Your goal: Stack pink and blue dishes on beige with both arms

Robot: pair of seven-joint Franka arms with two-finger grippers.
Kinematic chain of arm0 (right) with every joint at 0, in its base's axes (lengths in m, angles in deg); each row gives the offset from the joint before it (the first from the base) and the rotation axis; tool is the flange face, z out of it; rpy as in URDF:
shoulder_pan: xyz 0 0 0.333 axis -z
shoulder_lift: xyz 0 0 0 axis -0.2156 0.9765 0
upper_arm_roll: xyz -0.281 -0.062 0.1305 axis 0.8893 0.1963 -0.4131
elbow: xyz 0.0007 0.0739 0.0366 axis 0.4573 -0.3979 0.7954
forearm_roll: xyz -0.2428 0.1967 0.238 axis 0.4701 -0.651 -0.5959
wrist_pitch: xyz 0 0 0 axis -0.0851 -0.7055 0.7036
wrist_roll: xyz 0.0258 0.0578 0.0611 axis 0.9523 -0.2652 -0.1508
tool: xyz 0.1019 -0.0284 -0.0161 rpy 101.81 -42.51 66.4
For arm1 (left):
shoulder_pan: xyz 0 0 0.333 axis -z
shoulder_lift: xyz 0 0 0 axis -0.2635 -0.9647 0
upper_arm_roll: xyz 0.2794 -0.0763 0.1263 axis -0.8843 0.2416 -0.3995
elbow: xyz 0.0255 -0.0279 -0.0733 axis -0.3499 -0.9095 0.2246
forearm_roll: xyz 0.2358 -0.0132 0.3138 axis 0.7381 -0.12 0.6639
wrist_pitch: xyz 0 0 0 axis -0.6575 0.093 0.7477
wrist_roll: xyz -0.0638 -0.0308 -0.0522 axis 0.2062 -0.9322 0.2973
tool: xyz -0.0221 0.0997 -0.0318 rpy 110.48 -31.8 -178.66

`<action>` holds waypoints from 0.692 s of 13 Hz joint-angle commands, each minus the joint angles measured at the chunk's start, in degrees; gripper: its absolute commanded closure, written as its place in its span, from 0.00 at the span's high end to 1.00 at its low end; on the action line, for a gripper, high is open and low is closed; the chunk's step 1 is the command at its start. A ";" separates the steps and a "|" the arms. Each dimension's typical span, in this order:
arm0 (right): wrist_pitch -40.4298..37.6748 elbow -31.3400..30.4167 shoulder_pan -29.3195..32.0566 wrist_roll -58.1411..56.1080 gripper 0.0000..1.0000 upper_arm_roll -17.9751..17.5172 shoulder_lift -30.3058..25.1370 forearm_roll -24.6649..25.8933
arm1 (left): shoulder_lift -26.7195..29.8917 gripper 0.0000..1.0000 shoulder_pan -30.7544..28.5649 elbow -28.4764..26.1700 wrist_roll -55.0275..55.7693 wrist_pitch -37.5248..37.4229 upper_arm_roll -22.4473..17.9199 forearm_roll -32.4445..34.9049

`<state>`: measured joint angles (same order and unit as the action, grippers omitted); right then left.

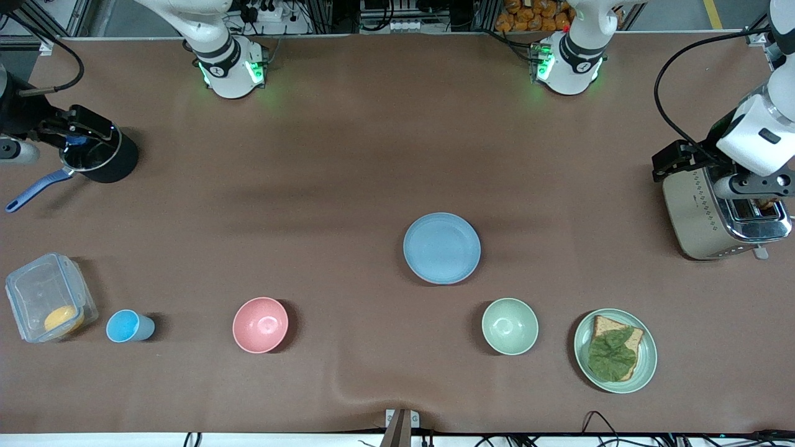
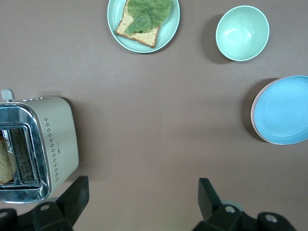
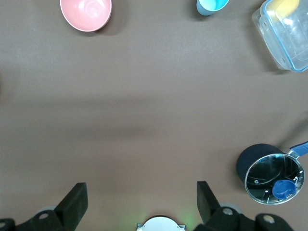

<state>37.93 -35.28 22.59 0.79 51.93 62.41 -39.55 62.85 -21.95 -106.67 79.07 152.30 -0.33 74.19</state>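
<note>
The pastel blue plate (image 1: 441,248) lies flat near the table's middle. In the left wrist view the blue plate (image 2: 284,109) rests on a stack, and a thin pinkish-beige rim (image 2: 253,113) shows under its edge. The pink and beige plates are otherwise hidden beneath it. My left gripper (image 2: 142,197) is open and empty, raised over the table beside the toaster at the left arm's end. At the right arm's end my right gripper (image 3: 142,199) hangs open and empty, high above bare table beside the black pot. Both grippers are well away from the stack.
A pink bowl (image 1: 260,325), a blue cup (image 1: 127,326) and a clear lidded container (image 1: 49,297) sit near the front camera toward the right arm's end. A green bowl (image 1: 510,326) and a green plate (image 1: 649,360) with toast sit toward the left arm's end. The toaster (image 1: 708,217) and pot (image 1: 102,155) flank the table.
</note>
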 commanded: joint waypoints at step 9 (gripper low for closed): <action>1.52 2.75 1.11 -0.34 1.00 -0.84 1.88 0.00 | 0.79 1.00 -0.10 -0.75 -0.09 -0.05 0.30 1.15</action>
<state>40.24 -34.47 22.59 0.78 51.86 63.45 -39.51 62.85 -21.95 -106.67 79.07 152.29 -0.33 74.19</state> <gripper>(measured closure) 0.000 0.000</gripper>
